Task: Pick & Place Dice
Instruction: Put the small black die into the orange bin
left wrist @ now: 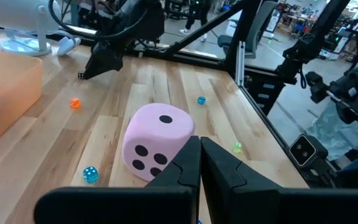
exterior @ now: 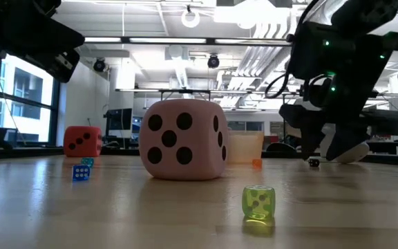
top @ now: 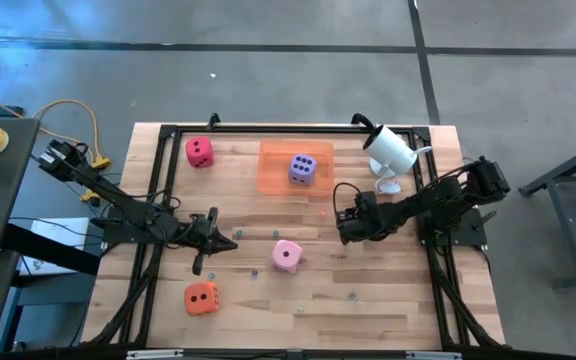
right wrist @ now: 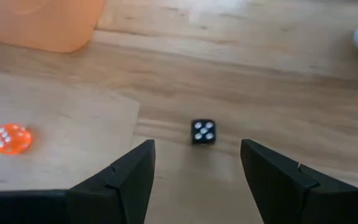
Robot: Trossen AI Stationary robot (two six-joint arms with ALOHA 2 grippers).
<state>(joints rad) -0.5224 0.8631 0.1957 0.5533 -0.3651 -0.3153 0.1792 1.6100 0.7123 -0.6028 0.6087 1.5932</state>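
As seen from above, the four large dice are spread over the wooden table [top: 368, 300]: the red-magenta die [top: 199, 151] near the far left corner, the purple die [top: 302, 169] inside the orange tray [top: 273, 170], the light pink die [top: 287, 256] at centre, and the orange die [top: 201, 298] toward the near left. The left gripper [top: 215, 243] is held just beside the pink die's left; the right gripper [top: 345, 232] is lowered to the right of it, near the tray's corner.

From table height, the pink die is shown resting flat, with a small green die [exterior: 258, 203] in front and small blue dice [exterior: 81, 171] to one side. The right arm descends at the right of this view.

Through the left wrist camera, the left gripper's fingers [left wrist: 219, 168] are seen pressed together, empty, with the pink die directly ahead.

Through the right wrist camera, the right gripper's fingers [right wrist: 132, 177] are seen spread, framing a tiny black die [right wrist: 203, 132] on the boards; a small orange die [right wrist: 10, 138] lies apart from it.

The large dice are judged light, soft and compressible, best pinched across two opposite flat faces; the tiny dice are judged hard and prone to slipping or rolling.
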